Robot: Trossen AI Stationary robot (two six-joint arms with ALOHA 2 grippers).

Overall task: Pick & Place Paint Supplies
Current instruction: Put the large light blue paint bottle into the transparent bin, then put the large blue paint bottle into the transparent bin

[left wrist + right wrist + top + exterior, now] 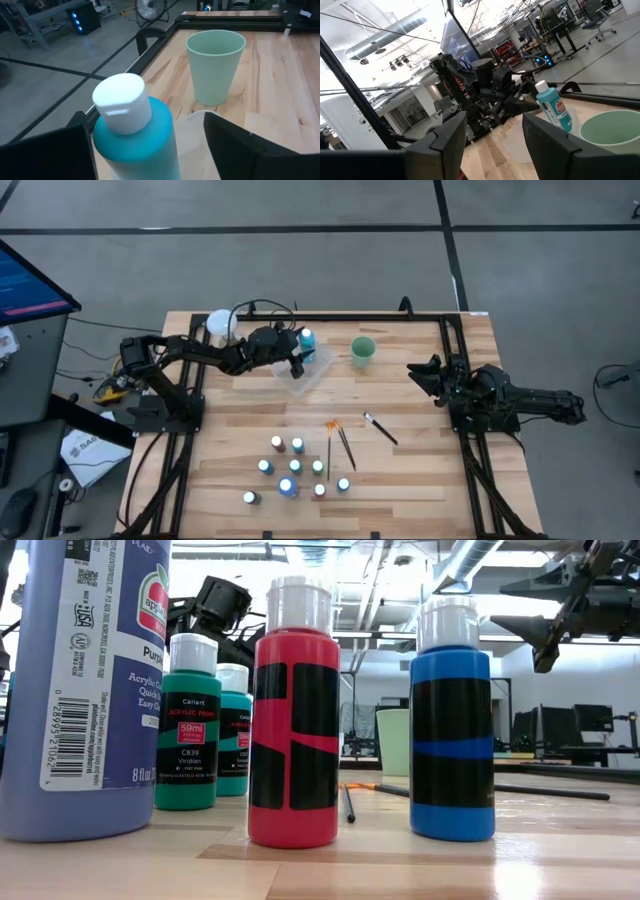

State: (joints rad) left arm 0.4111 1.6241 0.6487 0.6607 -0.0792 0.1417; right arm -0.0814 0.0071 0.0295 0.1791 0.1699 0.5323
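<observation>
A teal bottle with a white cap (134, 135) stands upright in the clear tray (318, 376) near the table's far edge. My left gripper (146, 125) is open around it, one finger on each side, with a gap showing on one side. Several small white-capped paint bottles (295, 467) and a taller blue bottle (287, 486) stand on their bases on the near middle of the table. Three thin brushes (345, 445) lie flat beside them, two of them orange-tipped (331, 427). My right gripper (494, 122) is open and holds nothing, hanging in the air over the table's right side (415, 370).
A green cup (362, 350) stands right of the tray, between the two grippers. A white round object (221, 324) sits at the far left corner. Black frame rails (455, 380) run along the table's sides. Bare wood lies between the tray and the bottle group.
</observation>
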